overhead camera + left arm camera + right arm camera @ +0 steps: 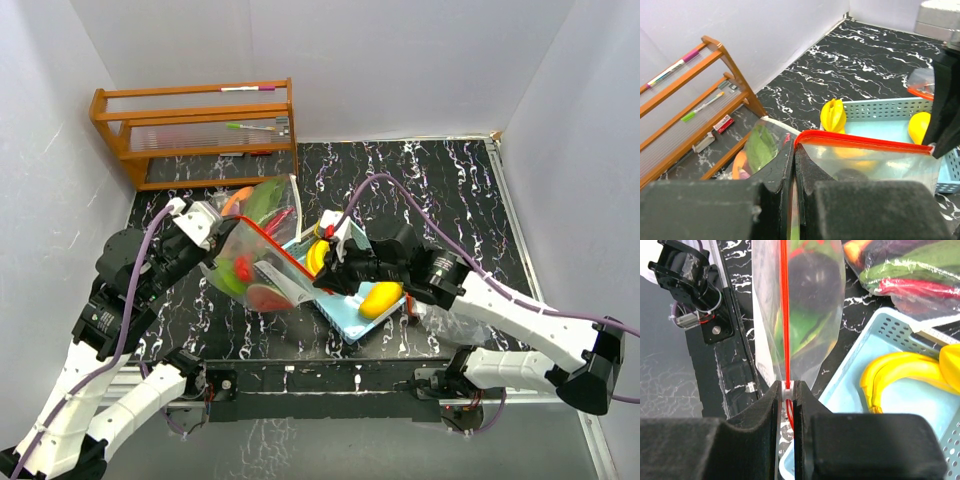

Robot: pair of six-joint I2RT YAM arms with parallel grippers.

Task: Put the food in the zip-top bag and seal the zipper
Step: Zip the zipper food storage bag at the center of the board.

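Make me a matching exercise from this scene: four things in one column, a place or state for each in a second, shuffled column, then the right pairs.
Column one:
1. bananas
2. zipper
3. wooden rack
4. left fingers

Column two:
A. standing at the far left
B. lying in the blue basket
C. shut on the edge of the bag
D. red, pinched between the right fingers

Pairs: 1-B, 2-D, 3-A, 4-C

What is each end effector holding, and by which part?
Both hold the zip-top bag by its red zipper strip: the left end effector pinches one end, the right end effector the other.
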